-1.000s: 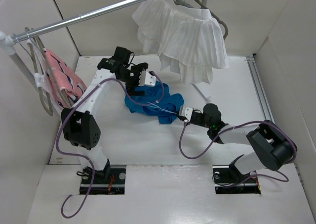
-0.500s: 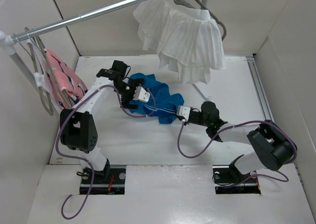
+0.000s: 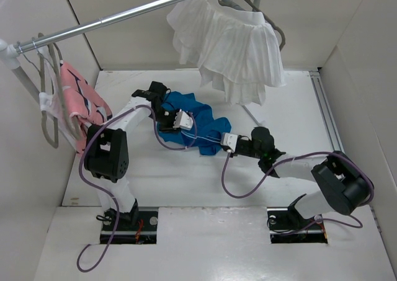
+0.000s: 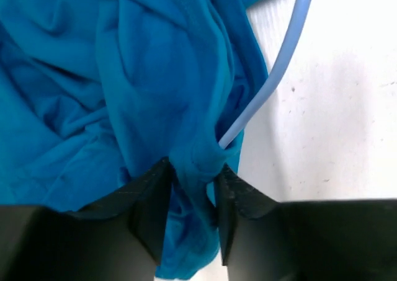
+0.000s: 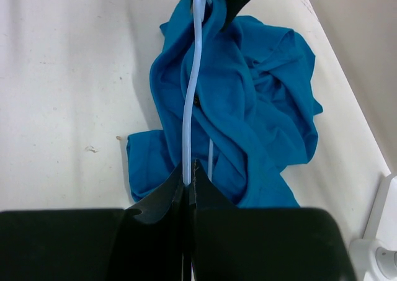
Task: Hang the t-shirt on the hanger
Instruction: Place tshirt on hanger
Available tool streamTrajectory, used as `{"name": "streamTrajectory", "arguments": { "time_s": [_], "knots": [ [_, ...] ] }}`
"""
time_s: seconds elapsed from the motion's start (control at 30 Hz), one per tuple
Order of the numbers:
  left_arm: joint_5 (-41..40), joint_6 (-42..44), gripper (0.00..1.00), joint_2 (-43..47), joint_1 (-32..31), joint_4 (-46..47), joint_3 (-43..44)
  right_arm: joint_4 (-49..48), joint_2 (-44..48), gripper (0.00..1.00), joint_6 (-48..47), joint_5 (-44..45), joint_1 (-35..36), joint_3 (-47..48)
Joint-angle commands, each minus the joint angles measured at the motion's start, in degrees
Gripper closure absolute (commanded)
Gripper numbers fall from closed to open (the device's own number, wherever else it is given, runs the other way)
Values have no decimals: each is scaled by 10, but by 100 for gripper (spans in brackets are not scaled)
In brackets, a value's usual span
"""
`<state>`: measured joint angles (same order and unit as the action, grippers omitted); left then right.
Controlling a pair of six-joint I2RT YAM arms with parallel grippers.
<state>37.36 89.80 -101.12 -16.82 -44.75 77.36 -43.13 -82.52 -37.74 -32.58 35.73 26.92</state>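
1 t-shirt (image 3: 208, 123) | 1 pale-blue hanger (image 5: 188, 107) | 1 wht garmt (image 3: 229, 45) | 1 pink garmt (image 3: 77, 98)

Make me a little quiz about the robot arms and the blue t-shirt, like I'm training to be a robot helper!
1. True or false: the left gripper is shut on a bunched fold of the t-shirt.
2. Pick one. The right gripper is: A, wide open; B, shut on the thin hanger; C, out of sight.
3. Fill in the gap: the t-shirt is not hanging up yet; it lies crumpled on the white ___.

Key: 1 true. 2 B. 3 table.
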Motion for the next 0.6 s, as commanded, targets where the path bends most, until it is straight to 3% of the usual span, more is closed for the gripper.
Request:
{"name": "streamTrajectory", "arguments": {
  "time_s": [0.0,0.07,0.23,0.27,0.3,0.37,0.43,0.57],
  "knots": [
    [58,4,72,15,-3,-54,36,-27,19,100,-1,-6,10,25],
    [65,10,83,28,-3,-61,24,-27,19,100,-1,-6,10,32],
    [75,22,83,48,-20,-74,-7,-27,19,100,-6,-6,15,55],
    [83,22,82,54,-20,-82,-13,-27,14,100,-6,-6,15,63],
    [91,22,72,54,-20,-82,-13,-27,14,100,-6,-6,15,70],
    [112,22,62,59,-20,-82,-19,-21,14,100,-6,-11,21,75],
    [112,0,62,65,-20,-63,-24,-21,21,100,-6,-11,21,75],
    [91,-45,82,70,-20,-17,-24,-16,32,100,-6,-6,21,75]
  ]
}}
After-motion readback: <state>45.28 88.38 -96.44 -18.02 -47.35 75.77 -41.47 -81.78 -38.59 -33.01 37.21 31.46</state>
